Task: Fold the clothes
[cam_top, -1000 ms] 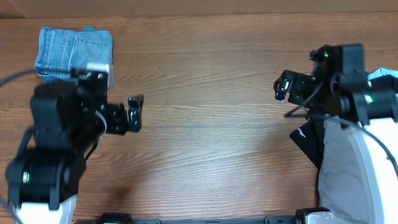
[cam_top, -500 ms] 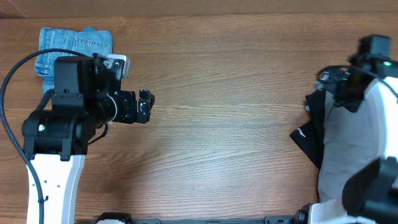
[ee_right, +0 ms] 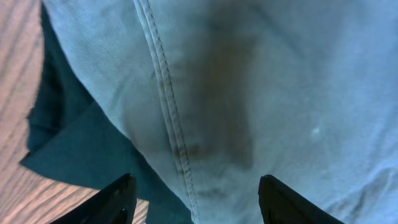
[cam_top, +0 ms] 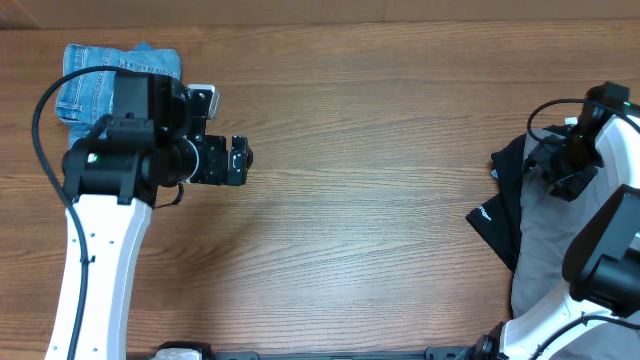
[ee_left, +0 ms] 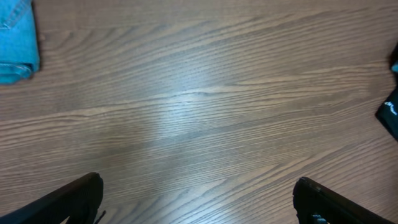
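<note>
Starting at the far left corner of the worktop point(cam_top: 380, 200), a blue denim cloth point(cam_top: 105, 80) lies folded in a small pile. The left arm point(cam_top: 110, 170) reaches partly over it. In the left wrist view, a corner of that blue cloth point(ee_left: 17, 40) shows at the top left.

Just to the right of the pile is the left end effector point(cam_top: 240, 162). It hangs over bare wood and points toward the middle of the worktop. Its two fingers stand as wide apart as they go, and it holds nothing. In the left wrist view, only bare wood shows between the two dark fingers point(ee_left: 74, 199).

The middle of the worktop is plain brown wood.

At the right edge lies a black T-shirt point(cam_top: 500, 215) with a small white mark on it. The grey shorts point(cam_top: 545, 250) lie on top of it and run down toward the near right corner.

The right end effector point(cam_top: 570, 170) is over the far end of the shorts. In the right wrist view, its fingers point(ee_right: 118, 199) are partly open, with the flat grey cloth of the shorts point(ee_right: 261, 81) between them. A stitched seam point(ee_right: 168, 106) runs down the cloth. The cloth is not pinched or lifted. I cannot tell if the fingers touch it.
</note>
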